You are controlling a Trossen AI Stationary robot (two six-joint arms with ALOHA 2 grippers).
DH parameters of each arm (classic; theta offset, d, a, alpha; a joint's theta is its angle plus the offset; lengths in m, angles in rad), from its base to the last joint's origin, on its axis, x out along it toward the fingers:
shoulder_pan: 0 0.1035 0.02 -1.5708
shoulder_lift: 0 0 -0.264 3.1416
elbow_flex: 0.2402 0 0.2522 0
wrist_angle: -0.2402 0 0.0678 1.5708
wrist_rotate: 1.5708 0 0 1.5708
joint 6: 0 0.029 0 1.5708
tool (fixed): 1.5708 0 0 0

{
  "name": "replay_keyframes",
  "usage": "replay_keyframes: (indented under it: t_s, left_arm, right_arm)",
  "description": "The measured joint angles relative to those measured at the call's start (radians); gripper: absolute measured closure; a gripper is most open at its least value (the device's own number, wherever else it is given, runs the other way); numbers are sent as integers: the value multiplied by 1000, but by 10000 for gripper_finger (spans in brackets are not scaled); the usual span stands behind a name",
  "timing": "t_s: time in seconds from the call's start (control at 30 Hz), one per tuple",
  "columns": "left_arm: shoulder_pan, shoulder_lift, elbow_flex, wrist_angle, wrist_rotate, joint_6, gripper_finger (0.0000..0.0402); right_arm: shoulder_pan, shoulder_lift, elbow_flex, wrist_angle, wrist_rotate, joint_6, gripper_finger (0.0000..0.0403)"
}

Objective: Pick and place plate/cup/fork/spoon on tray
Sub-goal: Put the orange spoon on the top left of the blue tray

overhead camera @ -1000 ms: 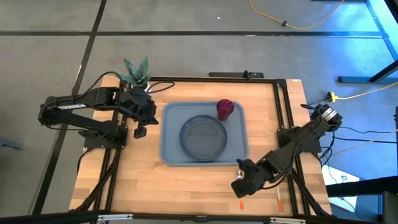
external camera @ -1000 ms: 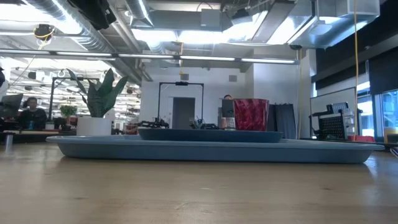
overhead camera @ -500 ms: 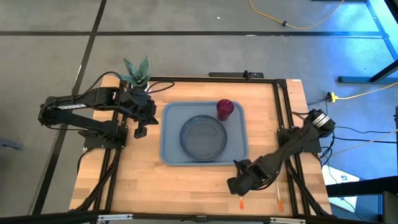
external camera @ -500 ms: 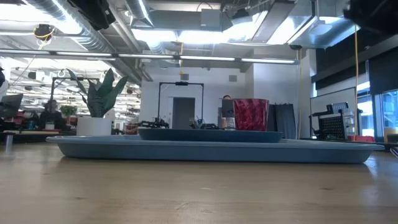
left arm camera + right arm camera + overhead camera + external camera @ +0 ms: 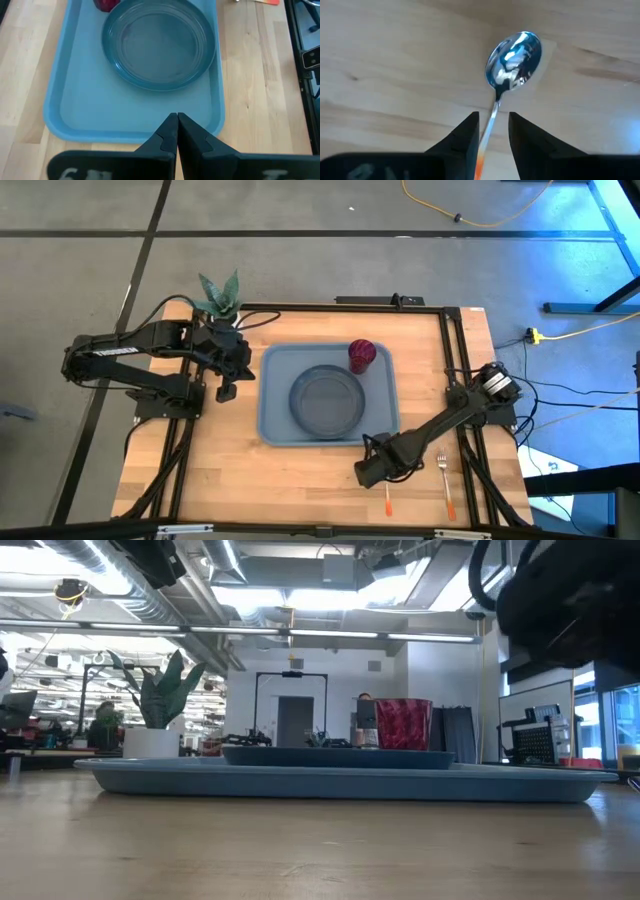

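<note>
Right gripper (image 5: 492, 131) hangs parted over the spoon (image 5: 512, 56), handle between its fingers, bowl ahead; fork (image 5: 446, 480) beside; left gripper (image 5: 177, 124) clenched near the tray (image 5: 75, 107)

Both arms are matte black with blocky jointed links. The left arm (image 5: 140, 355) carries white lettering along its upper link — too small to read. The right arm (image 5: 450, 420) ends at a pale silver-capped joint beside the table's black frame rail (image 5: 455, 360). Each gripper's fingers are dark, tapered wedges.
</note>
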Motion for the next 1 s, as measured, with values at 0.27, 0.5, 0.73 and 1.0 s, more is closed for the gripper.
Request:
replay_keyframes:
  t_s: [0.27,0.5,0.73,1.0]
  left_arm:
    - [0,0,0,0,0,-1,401]
    - [0,0,0,0,0,-2,401]
    - [0,0,0,0,0,-2,401]
    - [0,0,0,0,0,-2,401]
  right_arm:
    - [1,44,0,44,-52,13,296]
    - [5,47,0,42,-38,49,296]
    - [5,47,0,35,-28,49,296]
    - [11,48,0,23,-23,98,296]
